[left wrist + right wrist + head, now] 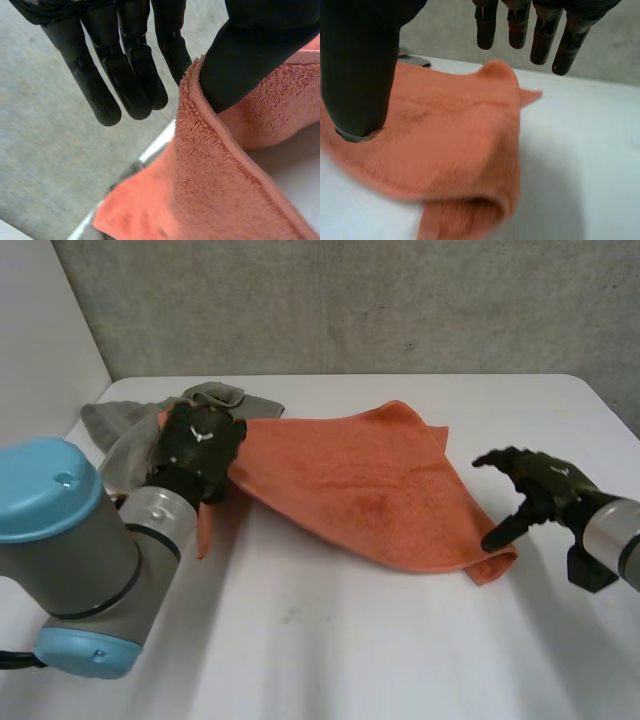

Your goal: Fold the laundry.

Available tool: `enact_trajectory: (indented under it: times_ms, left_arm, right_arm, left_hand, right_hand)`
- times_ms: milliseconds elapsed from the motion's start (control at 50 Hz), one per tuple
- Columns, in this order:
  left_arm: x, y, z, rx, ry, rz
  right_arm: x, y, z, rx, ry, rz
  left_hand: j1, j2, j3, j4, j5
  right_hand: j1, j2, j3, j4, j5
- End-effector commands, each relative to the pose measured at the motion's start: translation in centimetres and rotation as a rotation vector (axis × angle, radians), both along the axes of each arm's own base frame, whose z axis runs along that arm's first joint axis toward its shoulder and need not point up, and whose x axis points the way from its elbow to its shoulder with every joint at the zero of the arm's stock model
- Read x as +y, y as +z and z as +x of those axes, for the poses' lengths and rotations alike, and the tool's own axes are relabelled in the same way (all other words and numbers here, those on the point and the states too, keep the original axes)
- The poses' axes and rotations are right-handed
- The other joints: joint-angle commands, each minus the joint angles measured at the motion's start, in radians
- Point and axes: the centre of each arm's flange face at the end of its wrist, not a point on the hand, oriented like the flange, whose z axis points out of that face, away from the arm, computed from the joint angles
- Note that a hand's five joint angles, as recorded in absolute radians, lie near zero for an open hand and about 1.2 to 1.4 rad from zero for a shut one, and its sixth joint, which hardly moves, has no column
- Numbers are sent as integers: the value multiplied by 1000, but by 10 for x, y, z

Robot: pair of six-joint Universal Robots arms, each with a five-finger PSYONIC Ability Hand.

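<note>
An orange towel (360, 480) lies spread across the middle of the white table (350, 650). My left hand (200, 445) is at its left edge and holds that edge raised off the table. There the orange towel (225, 190) passes between the thumb and the forefinger. My right hand (545, 485) hovers just right of the towel's near right corner, open, with fingers spread and nothing in them. Its thumb (355, 75) hangs above the orange towel (445, 140), whose near edge is doubled under.
A grey cloth (225, 400) lies bunched behind my left hand near the table's far left corner. My left arm (70, 550) fills the near left. A grey wall stands behind the table.
</note>
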Motion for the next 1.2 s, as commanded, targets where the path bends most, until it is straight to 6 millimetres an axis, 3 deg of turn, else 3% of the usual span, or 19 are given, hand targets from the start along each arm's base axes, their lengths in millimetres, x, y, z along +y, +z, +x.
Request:
enact_trajectory:
  times_ms: [20,140,320,420,540,740,760,800,820,900,980,1000,1040,1080,1120,1140,1200]
  left_arm:
    - [7,44,5,74,0,-107]
    - [14,63,6,106,-7,-147]
    - [16,75,1,117,-23,-159]
    - [20,81,-3,136,-39,-169]
    - [21,88,-3,152,-44,-175]
    - [23,95,0,176,-40,-180]
    - [23,96,1,175,-39,-179]
    - [24,96,2,176,-36,-175]
    - [24,97,3,176,-36,-175]
    - [24,95,5,167,-32,-163]
    - [26,93,9,150,-24,-139]
    - [26,93,10,145,-22,-133]
    - [27,90,12,128,-16,-108]
    - [29,89,15,111,-11,-85]
    - [31,86,19,84,-5,-48]
    - [33,86,20,76,-4,-33]
    - [37,81,26,21,7,39]
  right_arm:
    - [12,-21,-6,32,-18,30]
    - [12,-31,-7,58,-78,-13]
    - [16,-47,7,83,-44,0]
    - [19,-55,24,79,12,-20]
    - [10,-64,31,95,6,-53]
    - [-14,-76,30,203,-25,-124]
    - [-16,-76,30,207,-25,-129]
    - [-19,-72,28,219,-28,-147]
    - [-19,-71,28,220,-26,-151]
    - [-19,-49,30,191,2,-205]
    - [-21,23,18,155,14,-395]
    - [-20,54,8,161,18,-456]
    - [-16,80,0,175,32,-498]
    - [-8,121,-11,217,60,-541]
    - [-1,141,-15,243,85,-553]
    - [3,160,-21,280,95,-571]
    - [9,184,-30,339,102,-584]
  left_hand:
    - [243,196,201,193,249]
    - [243,196,201,193,249]
    - [243,196,201,193,249]
    - [243,196,201,193,249]
    - [243,196,201,193,249]
    - [243,196,201,193,249]
    - [243,196,201,193,249]
    - [243,196,201,193,249]
    - [243,196,201,193,249]
    - [243,196,201,193,249]
    - [243,196,201,193,249]
    - [243,196,201,193,249]
    - [243,196,201,193,249]
    - [243,196,201,193,249]
    - [243,196,201,193,249]
    - [243,196,201,193,249]
    - [243,196,201,193,249]
  right_hand:
    - [-32,-49,-43,-65,-72]
    - [-32,-49,-43,-65,-72]
    - [-25,-42,-36,-58,-65]
    - [33,17,23,1,-6]
    - [136,120,125,103,97]
    - [632,616,621,599,592]
    - [720,703,709,687,680]
    - [1188,1171,1177,1155,1148]
    - [1189,1173,1178,1157,1150]
    - [1189,1173,1178,1157,1150]
    - [1189,1173,1178,1157,1150]
    - [1189,1173,1178,1157,1150]
    - [1189,1173,1178,1157,1150]
    - [1189,1173,1178,1157,1150]
    - [1189,1173,1178,1157,1150]
    - [1189,1173,1178,1157,1150]
    - [1189,1173,1178,1157,1150]
